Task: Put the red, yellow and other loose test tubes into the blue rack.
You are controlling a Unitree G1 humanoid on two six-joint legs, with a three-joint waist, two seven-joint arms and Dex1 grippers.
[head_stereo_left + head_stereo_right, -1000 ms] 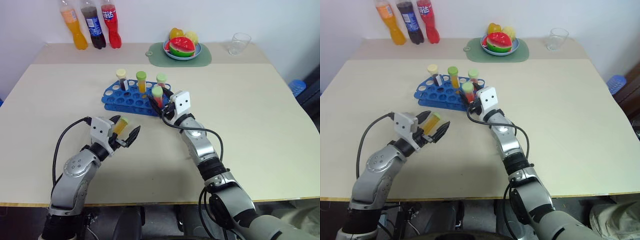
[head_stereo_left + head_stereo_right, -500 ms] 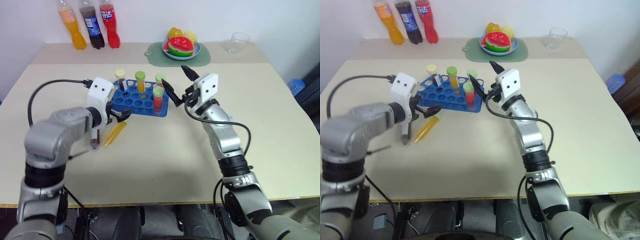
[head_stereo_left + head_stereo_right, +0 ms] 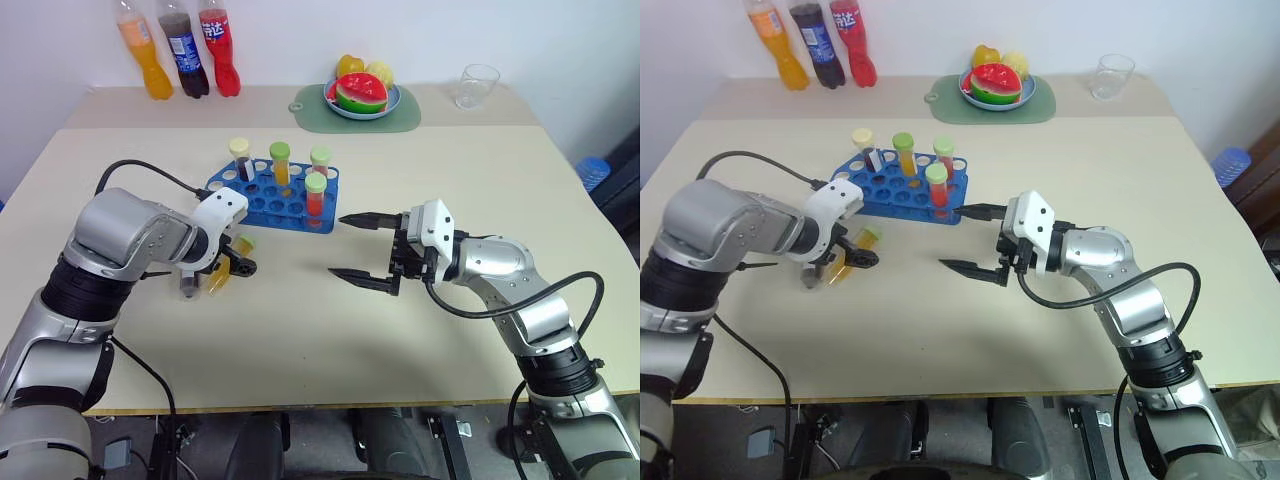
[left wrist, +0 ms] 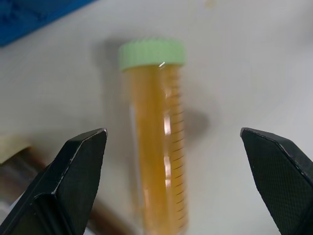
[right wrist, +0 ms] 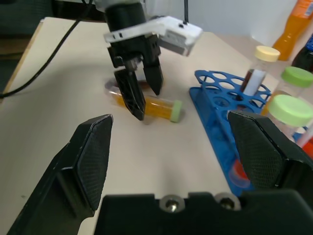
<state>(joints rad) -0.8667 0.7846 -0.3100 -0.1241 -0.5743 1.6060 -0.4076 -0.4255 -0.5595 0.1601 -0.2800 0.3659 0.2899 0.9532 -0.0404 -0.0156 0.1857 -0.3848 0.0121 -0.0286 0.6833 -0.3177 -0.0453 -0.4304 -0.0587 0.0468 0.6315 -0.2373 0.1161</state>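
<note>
Here, progress: partly done, by judgement.
Table [image 3: 560, 190]: carried everything, with the blue rack [image 3: 272, 199] left of centre, toward the far edge.
Rack contents: four capped tubes upright — a cream-capped dark tube [image 3: 241, 156], a green-capped yellow tube [image 3: 282, 161], a green-capped tube [image 3: 321, 159] at the rack's right end, and a green-capped red tube [image 3: 315, 192] in the near row; many holes vacant.
Loose tubes: an orange-yellow tube [image 4: 157, 137] with a green cap, flat on the table just beside the rack's near-left corner; next to it a second, darker tube [image 3: 188, 288], contents hard to make out.
Left to do: both flat tubes not yet racked.
Left arm: bent in from the near-left edge, wrist pitched steeply down.
Left gripper [image 3: 232, 262]: spread wide, straddling the orange-yellow tube without pinching it; nothing held.
Right arm: reached in from the near-right corner, forearm across the table, pointing level toward the left.
Right gripper [image 3: 364, 247]: gaping and empty, near the middle of the table, apart from the rack.
</note>
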